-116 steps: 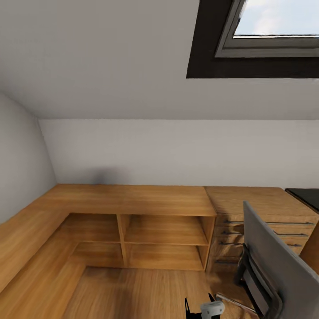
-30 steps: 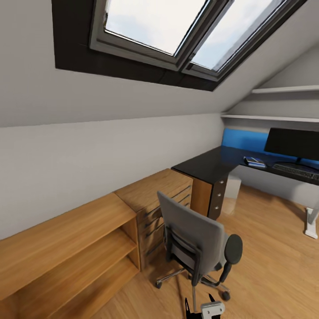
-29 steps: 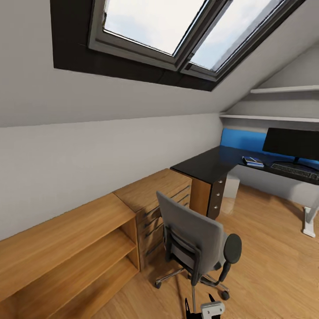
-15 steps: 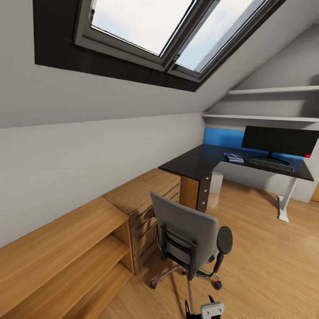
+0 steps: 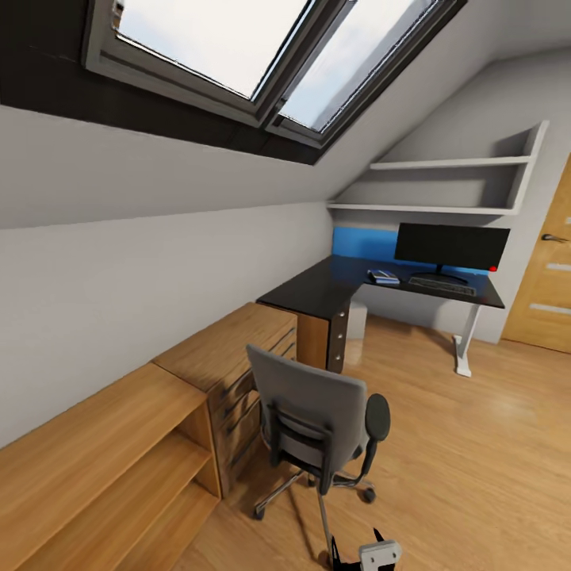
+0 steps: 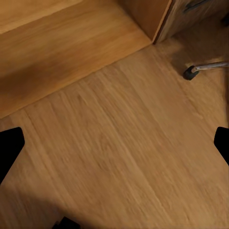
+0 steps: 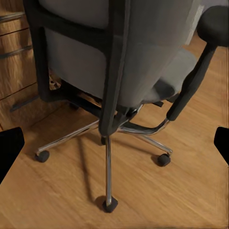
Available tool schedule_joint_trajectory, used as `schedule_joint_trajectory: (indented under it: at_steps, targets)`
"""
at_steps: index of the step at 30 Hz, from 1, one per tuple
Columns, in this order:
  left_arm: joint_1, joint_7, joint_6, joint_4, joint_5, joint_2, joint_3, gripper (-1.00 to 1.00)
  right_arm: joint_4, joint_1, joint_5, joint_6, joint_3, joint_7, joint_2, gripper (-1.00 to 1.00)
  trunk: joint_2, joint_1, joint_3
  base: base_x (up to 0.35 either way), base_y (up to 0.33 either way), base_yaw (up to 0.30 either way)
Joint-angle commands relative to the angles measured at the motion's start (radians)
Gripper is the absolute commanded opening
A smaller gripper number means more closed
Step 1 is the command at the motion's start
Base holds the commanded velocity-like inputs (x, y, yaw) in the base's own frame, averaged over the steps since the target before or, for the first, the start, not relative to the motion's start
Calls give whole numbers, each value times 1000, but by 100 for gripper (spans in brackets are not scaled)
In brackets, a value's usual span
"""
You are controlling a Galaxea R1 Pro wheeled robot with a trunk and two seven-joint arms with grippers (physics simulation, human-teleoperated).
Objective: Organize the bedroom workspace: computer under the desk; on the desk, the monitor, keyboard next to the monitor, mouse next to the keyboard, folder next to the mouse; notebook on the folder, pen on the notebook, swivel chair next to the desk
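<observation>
The grey swivel chair (image 5: 315, 415) stands with its back to me on the wood floor, close in front, apart from the desk. The black L-shaped desk (image 5: 311, 291) runs along the far wall. On it stand the black monitor (image 5: 451, 244) and the keyboard (image 5: 442, 285) in front of it. A flat blue and white item (image 5: 383, 277), perhaps the notebook, lies left of them. A pale box (image 5: 357, 319), likely the computer, sits under the desk. Folder, mouse and pen are hidden or too small to tell. My left gripper (image 6: 114, 145) hangs open over bare floor. My right gripper (image 7: 114, 145) is open behind the chair (image 7: 119, 62).
Light wooden cabinets (image 5: 103, 444) and a drawer unit (image 5: 238, 357) line the left wall under a sloped ceiling with skylights. A wooden door (image 5: 547, 270) stands at the far right. Wall shelves (image 5: 444, 186) hang above the desk. Open floor (image 5: 476, 444) lies right of the chair.
The camera has swung to the right: the chair, desk and monitor slid left in the picture and the door came into view. The things themselves have not moved.
</observation>
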Motion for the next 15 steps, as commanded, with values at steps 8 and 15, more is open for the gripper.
schedule_joint_trajectory:
  at_steps: [8,15]
  targets:
    - [-1,8,-4,-1,5,1,-9,100,1,-1,-4,-1,9,-6,1,100,-1,0,-1,0,200,-283]
    - [0,8,-4,-1,5,1,-9,100,1,-1,-4,-1,9,-6,1,100,-1,0,-1,0,212,-283]
